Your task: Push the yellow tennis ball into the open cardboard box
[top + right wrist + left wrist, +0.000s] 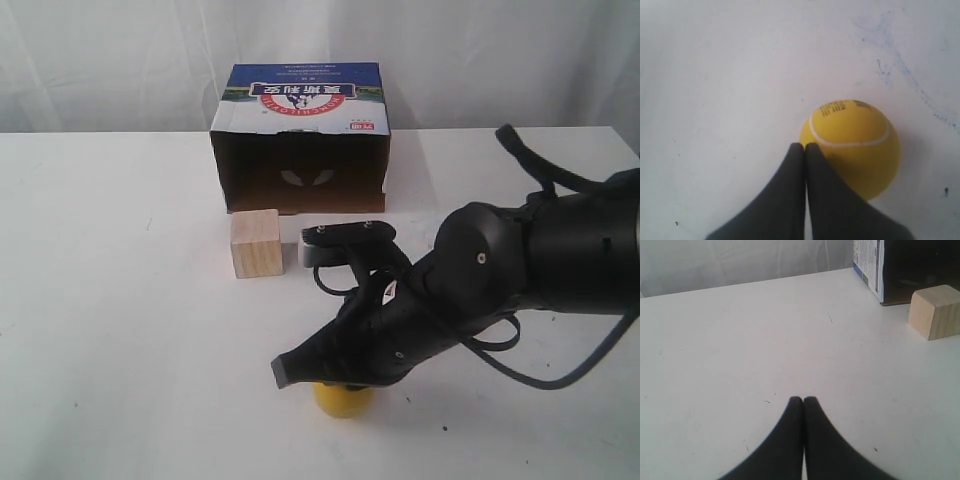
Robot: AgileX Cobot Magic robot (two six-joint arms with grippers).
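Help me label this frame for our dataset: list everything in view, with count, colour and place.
yellow tennis ball: one, deep yellow with a white seam, on the table near its front edge, at the right gripper's tips.
open cardboard box: one, brown with a blue-and-white printed panel, at the table's back, opening towards the exterior camera.
wooden cube: one, pale wood, just in front of the box's opening, towards its left in the exterior view.
table: one, white.
curtain: one, white, behind the table.
right arm: one, black, reaching in from the right.
right gripper: one, black, shut.
left gripper: one, black, shut, over the table.
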